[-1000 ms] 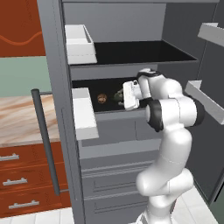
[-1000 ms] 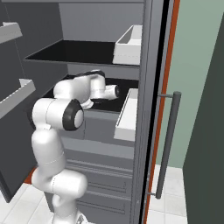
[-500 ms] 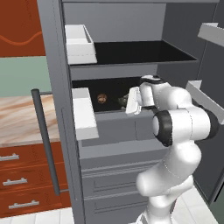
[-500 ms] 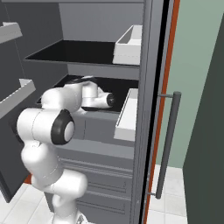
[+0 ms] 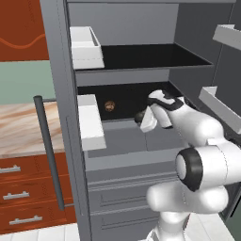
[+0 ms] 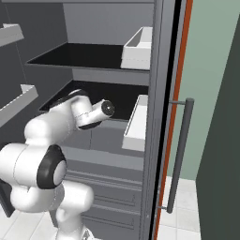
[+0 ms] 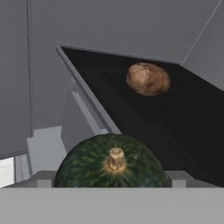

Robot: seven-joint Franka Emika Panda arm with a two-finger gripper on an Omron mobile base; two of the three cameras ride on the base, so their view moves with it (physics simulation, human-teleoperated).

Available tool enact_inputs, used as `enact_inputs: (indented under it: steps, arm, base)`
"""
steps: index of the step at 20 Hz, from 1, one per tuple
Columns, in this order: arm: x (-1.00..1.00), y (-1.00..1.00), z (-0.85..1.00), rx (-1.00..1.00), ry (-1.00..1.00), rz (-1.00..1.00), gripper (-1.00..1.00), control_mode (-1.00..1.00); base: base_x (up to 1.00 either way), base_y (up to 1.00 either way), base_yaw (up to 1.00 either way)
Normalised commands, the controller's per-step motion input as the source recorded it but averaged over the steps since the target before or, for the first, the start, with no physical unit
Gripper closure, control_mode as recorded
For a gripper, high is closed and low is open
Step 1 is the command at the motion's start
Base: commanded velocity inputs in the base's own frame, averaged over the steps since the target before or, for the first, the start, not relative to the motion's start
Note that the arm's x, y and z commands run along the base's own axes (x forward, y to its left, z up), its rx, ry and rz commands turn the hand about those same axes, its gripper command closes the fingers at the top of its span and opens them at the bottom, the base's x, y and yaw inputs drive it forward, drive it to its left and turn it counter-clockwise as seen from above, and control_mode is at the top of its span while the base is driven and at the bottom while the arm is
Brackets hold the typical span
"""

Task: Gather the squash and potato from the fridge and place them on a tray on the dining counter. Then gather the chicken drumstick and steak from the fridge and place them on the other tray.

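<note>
In the left base view, the fridge (image 5: pixel 136 52) is seen standing open, with black shelves and white door bins. The arm is reached in over the lower black shelf (image 5: pixel 127 101), and the claw (image 5: pixel 141 117) is seen at the shelf's front edge, mostly hidden behind the white hand. A dark lump, the squash (image 5: pixel 139 116), is just made out at the claw's tip. The potato (image 5: pixel 109 105) is seen deeper on the same shelf, beyond the claw and apart from it. A white bin (image 5: pixel 91 121) hangs on the door beside the shelf. A marbled tabletop (image 5: pixel 21 127) over red-brown drawers is seen outside the fridge, past the door handle.

In the right base view, the arm is seen bent into the fridge (image 6: pixel 108 28) at the level of the lower shelf (image 6: pixel 124 96). The hand is turned inward, and the claw's fingers are hidden behind it, so their spread cannot be told from this side. A white bin (image 6: pixel 137 124) is seen on the door just beside the hand.

In the hand view, the squash (image 7: pixel 111 164) is seen close up, dark green with a tan stem, directly between the fingers (image 7: pixel 43 179), which are closed on its two sides, gripping it. The potato (image 7: pixel 148 79) is seen farther along the black shelf (image 7: pixel 175 122), well beyond the squash and clear of the claw.
</note>
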Motion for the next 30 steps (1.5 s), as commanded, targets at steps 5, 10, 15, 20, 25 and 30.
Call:
enact_inputs:
  steps: [5,10,15,20,25,30]
  arm:
    - [-0.89,-0.14,0.17,-0.06,0.00,-0.11,1.00,-1.00]
    - [-0.63,0.00,0.14,-0.07,0.00,-0.19,1.00,-1.00]
    - [-0.53,-0.03,0.05,-0.09,0.00,-0.21,1.00,-1.00]
    - [-0.59,-0.13,0.07,-0.07,0.01,-0.12,1.00,-1.00]
    - [-0.47,-0.18,0.14,-0.04,0.05,0.00,1.00,-1.00]
    - [-0.41,-0.04,0.19,-0.04,0.02,0.00,1.00,-1.00]
  base:
    - [0.00,0.00,0.00]
    - [0.00,0.00,0.00]
    - [0.00,0.00,0.00]
    - [0.00,0.00,0.00]
    - [0.00,0.00,0.00]
    - [0.00,0.00,0.00]
